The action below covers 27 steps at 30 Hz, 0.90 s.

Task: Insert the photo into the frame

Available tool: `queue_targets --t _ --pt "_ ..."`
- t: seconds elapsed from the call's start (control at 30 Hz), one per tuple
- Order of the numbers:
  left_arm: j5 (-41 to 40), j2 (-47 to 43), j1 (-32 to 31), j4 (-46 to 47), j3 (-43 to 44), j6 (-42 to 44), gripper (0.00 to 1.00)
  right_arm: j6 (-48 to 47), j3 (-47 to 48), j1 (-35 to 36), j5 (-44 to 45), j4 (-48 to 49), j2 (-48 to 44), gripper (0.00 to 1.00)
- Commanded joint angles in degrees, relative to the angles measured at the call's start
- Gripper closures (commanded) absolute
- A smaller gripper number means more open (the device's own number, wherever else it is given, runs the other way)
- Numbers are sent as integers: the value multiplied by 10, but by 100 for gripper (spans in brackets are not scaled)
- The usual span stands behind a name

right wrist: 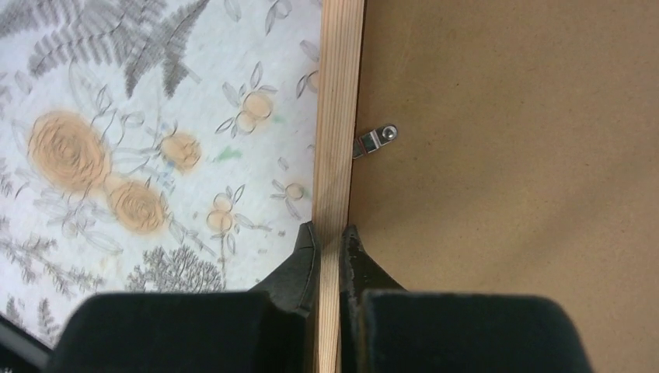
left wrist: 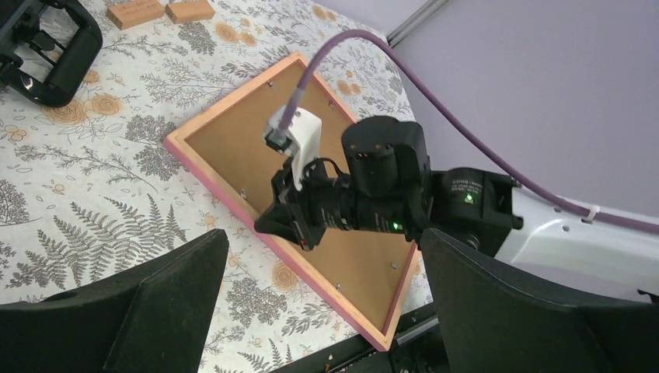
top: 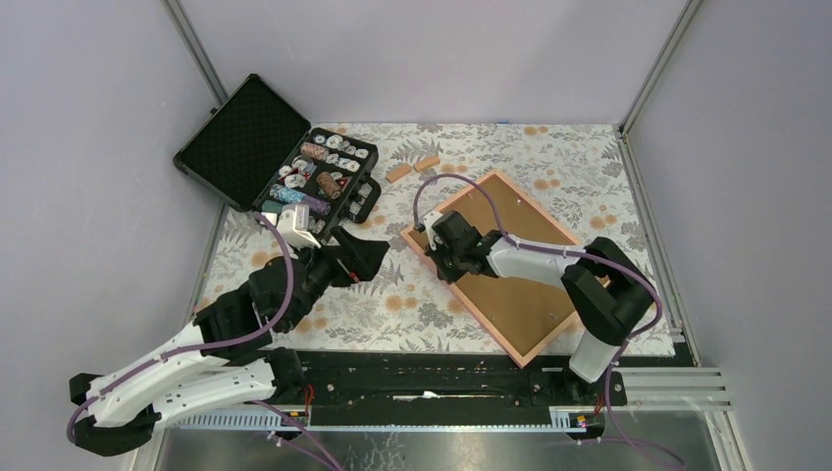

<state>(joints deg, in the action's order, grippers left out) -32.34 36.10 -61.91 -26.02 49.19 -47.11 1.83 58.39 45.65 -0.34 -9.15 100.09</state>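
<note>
Top external view: a large, thin-railed rectangular frame (top: 491,324) of pinkish-orange wood is laid back-up and askew on the right half of the floral-printed table (top: 412,314), and is filled by a plain brown board (top: 520,299). Its left rail, close to the left corner, is pinched by the right gripper (top: 442,263), one finger set outside the rail and one over the board, near a small metal tab (right wrist: 377,140). The left gripper (top: 365,257) is held wide open over the table's left-centre, apart from the frame.

pinkish-orange frame (top: 491,325) flat, back up; board (top: 512,306) inside
</note>
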Motion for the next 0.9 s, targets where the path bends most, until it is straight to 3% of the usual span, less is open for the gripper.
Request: queue_targets --t 0.0,0.07,0.13,0.17,0.23,0.33,0.5,0.63,0.77,0.87 --pt "-4 -3 -1 -2 5 -21 1 -73 -27 7 -74 66 -37 100" --pt "-1 -2 -1 6 -10 -27 1 -66 -12 8 -70 68 -29 100" --pt "3 7 -1 13 -19 -26 1 -46 16 7 -46 47 -15 88" --pt "3 15 -1 14 -21 -24 1 -35 25 7 -33 37 -14 80" --pt "3 29 -1 12 -20 -19 1 8 15 8 -7 39 -37 54" --pt "2 37 -1 15 -24 -16 1 46 -33 6 45 44 -96 29" --pt "-11 39 -1 55 -51 -5 1 75 -86 -12 147 -27 -200 4" --pt "-11 58 -1 93 -54 15 1 166 -125 -91 201 -80 -272 0" --pt "-4 82 -1 110 -59 19 1 401 -151 -181 337 -208 -313 0" --pt "5 90 0 122 -73 15 1 479 -186 -226 329 -241 -335 6"
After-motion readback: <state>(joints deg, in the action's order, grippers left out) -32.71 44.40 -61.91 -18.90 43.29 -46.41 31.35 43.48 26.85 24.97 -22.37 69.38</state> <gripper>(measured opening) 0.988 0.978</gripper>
